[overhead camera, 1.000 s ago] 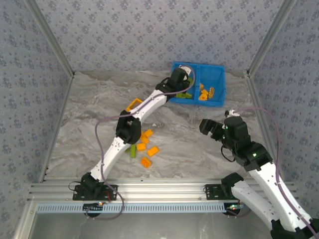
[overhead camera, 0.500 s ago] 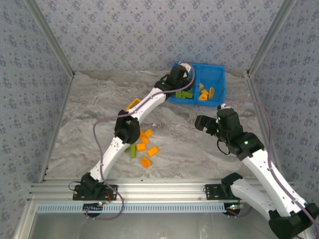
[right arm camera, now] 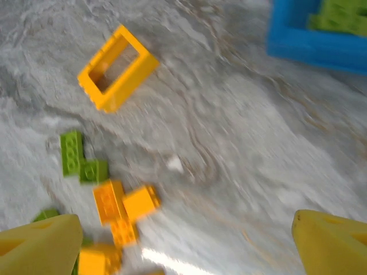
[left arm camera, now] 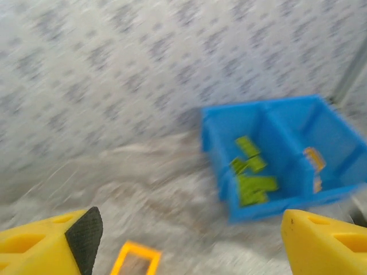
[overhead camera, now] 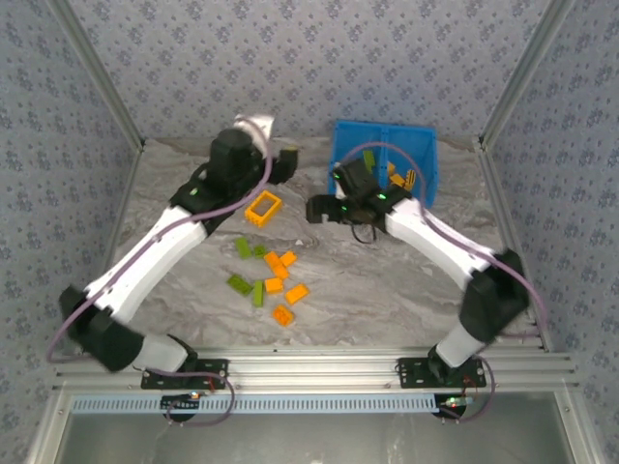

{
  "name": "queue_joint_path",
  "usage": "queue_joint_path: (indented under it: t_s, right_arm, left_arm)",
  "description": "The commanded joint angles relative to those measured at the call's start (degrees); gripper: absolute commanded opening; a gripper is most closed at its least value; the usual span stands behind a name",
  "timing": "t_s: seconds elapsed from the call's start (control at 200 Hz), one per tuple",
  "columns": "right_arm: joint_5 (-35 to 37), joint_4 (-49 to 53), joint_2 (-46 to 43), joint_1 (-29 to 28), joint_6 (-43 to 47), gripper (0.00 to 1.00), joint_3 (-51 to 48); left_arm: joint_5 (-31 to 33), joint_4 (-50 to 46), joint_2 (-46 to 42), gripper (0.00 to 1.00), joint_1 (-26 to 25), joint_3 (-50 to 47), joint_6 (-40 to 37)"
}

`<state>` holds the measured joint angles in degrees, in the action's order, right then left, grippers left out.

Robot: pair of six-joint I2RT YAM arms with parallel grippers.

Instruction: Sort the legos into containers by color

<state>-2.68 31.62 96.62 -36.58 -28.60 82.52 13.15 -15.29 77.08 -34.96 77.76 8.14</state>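
Both spread: left tool (left arm camera: 186,229), right tool (right arm camera: 186,226); one orange frame (overhead camera: 262,208); about nine loose bricks (overhead camera: 297,293).

The table carries one open orange frame (overhead camera: 262,208), six small orange bricks (overhead camera: 282,314) and four lime green bricks (overhead camera: 239,284). There is one blue bin (overhead camera: 428,155) with two compartments. The left compartment holds about four green pieces (left arm camera: 255,186), though blur makes that count uncertain, and the right holds at least two orange pieces (left arm camera: 312,158).
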Motion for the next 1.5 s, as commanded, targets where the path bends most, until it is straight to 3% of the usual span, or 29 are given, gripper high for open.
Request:
queue_joint_path:
  t_s: [0.0,0.225,0.43,0.51,0.685,0.75,0.854,0.949,1.244,1.374,1.494]
  right_arm:
    - [-0.22,4.09,13.33,-1.91,-3.34,0.95,12.79]
    - [5.24,12.08,38.13,-4.45,-5.33,1.00,41.36]
    - [10.94,13.12,50.08,-5.63,-6.95,0.99,54.27]
    - [11.15,11.72,52.12,-5.81,-7.00,0.90,54.84]
    - [9.14,12.25,53.33,-6.32,-8.74,0.49,55.29]
    - [8.75,13.64,53.15,-6.28,-9.21,0.40,55.29]
    - [6.39,15.63,51.79,-5.86,-9.75,0.18,54.89]
    - [6.41,15.03,48.29,-5.24,-10.42,0.05,51.01]
    - [10.53,10.47,27.27,-3.17,-4.52,0.00,32.28]
    - [16.83,8.90,15.78,-0.83,-1.14,0.00,21.72]
    - [27.47,7.21,6.30,2.51,3.08,0.00,12.63]
  left_arm:
    - [4.19,-5.36,-8.32,0.86,0.25,-12.28,0.76]
    - [4.90,-14.45,-31.28,0.99,0.49,-27.68,-1.55]
    - [5.38,-16.37,-37.94,0.99,0.36,-32.09,-0.17]
    - [5.16,-16.44,-37.21,0.99,0.34,-31.82,-0.01]
    - [4.80,-18.19,-34.58,0.99,0.35,-29.69,-1.29]
    - [3.13,-19.51,-33.20,0.99,0.28,-28.06,-1.20]
    - [-4.32,-23.15,-28.51,0.99,0.33,-23.16,-2.77]
    - [-7.88,-25.11,-24.93,0.99,0.35,-20.60,-4.24]
    - [-8.57,-23.03,-24.04,0.99,0.34,-19.76,-9.42]
    - [-12.64,-23.21,-25.95,0.99,0.37,-20.40,-12.42]
    - [-14.06,-20.10,-28.17,0.99,0.37,-23.44,-14.31]
